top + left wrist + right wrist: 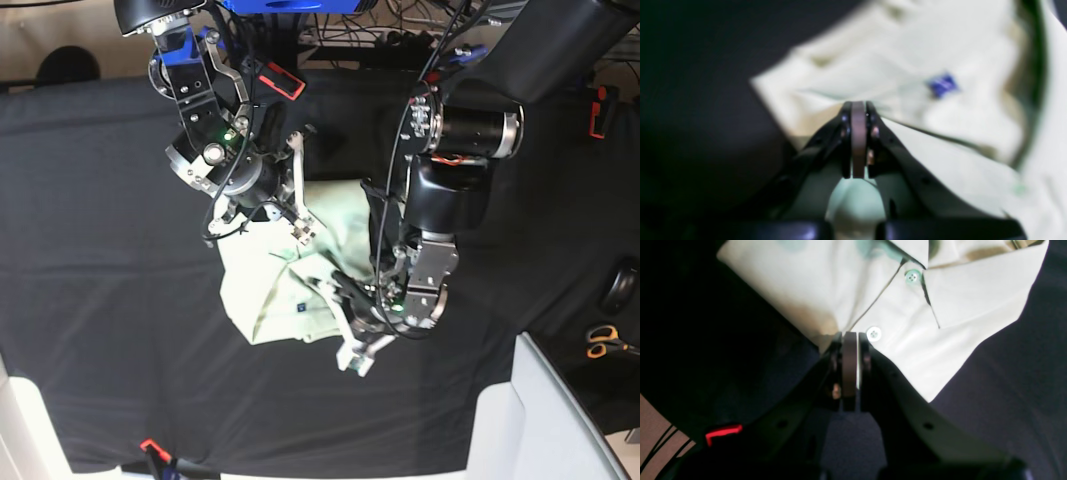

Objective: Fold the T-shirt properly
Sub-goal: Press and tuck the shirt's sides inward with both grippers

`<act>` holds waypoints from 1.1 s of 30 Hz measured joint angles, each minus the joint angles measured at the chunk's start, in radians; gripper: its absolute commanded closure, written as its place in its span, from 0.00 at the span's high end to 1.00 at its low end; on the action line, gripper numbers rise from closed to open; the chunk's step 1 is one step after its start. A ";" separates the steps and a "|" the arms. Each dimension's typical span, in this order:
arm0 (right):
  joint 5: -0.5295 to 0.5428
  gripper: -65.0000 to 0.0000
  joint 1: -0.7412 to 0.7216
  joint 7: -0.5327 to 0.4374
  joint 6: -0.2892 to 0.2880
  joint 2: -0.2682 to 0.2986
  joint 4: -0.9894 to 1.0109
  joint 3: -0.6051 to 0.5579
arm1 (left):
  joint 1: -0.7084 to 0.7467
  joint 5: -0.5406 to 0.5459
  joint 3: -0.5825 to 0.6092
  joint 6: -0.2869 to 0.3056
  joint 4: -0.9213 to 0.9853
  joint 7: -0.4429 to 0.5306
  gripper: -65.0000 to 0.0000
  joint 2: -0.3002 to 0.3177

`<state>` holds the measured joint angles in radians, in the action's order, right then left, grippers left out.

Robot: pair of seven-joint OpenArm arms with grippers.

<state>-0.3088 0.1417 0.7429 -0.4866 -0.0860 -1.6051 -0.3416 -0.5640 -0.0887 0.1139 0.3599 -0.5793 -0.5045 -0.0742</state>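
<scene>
on the dark-covered desk (100,250) lies the shirt (270,295), bunched between both arms. the left gripper (858,105) has its jaws pinched on cloth near the blue label (943,85); the right gripper (850,335) has its jaws clamped on cloth beside a button (874,334).
</scene>
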 measured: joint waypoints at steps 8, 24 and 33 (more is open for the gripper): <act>0.000 0.01 -0.007 -0.004 -0.003 0.000 0.016 -0.077 | -0.061 0.010 -0.009 -0.013 -0.003 0.007 0.00 0.002; 0.001 0.01 -0.113 -0.049 -0.003 -0.015 0.203 -0.169 | 0.090 0.143 0.001 -0.012 -0.332 -0.258 0.00 0.035; 0.187 0.01 -0.238 -0.068 -0.003 -0.017 0.359 -0.169 | 0.010 0.133 0.003 -0.013 -0.094 -0.098 0.00 0.029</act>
<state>-0.1215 -0.0963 0.6754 -0.4892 -0.1028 -1.2461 -0.5110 -0.5541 0.0441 0.1165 0.3473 -0.6735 -0.6022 -0.0452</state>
